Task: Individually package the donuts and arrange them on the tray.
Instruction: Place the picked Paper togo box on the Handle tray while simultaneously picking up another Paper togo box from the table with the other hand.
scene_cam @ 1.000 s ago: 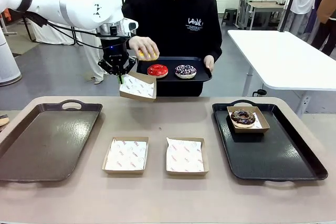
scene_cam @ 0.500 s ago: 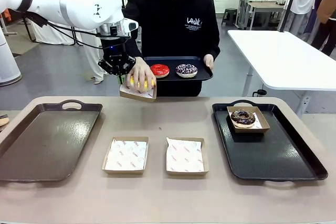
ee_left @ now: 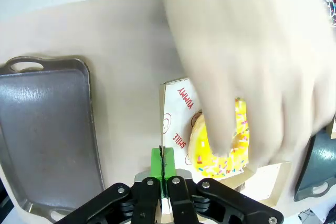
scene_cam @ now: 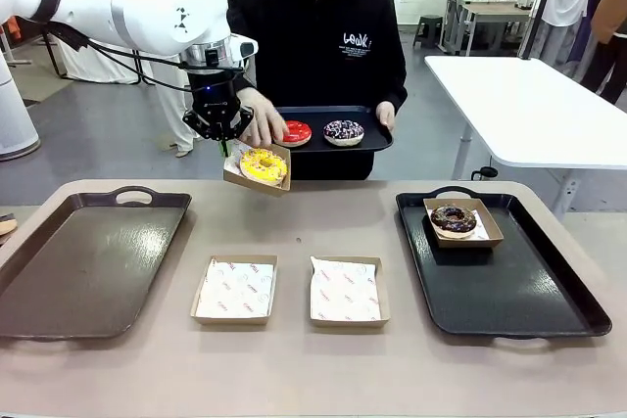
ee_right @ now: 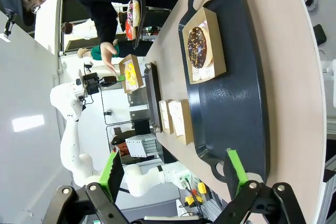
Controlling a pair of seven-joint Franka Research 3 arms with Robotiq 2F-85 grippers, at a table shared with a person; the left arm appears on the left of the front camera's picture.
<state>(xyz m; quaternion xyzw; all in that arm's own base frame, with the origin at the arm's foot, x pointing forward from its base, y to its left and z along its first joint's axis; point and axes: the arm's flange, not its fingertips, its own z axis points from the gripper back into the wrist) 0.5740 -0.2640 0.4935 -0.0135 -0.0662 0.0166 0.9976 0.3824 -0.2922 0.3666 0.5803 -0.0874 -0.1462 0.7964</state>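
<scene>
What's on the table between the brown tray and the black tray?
In the front view, two empty paper-lined boxes: the left box and the right box, side by side.

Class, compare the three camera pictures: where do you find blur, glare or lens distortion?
Left wrist view: the person's hand is smeared by motion blur over the yellow donut, while the left claw pinching the box is sharp. Front view: sharp overall, pale glare on the brown tray. Right wrist view: the scene lies sideways and the wide lens bends the edge of the black tray.

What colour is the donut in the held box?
Yellow donut, coloured sprinkles; front view shows it best.
</scene>
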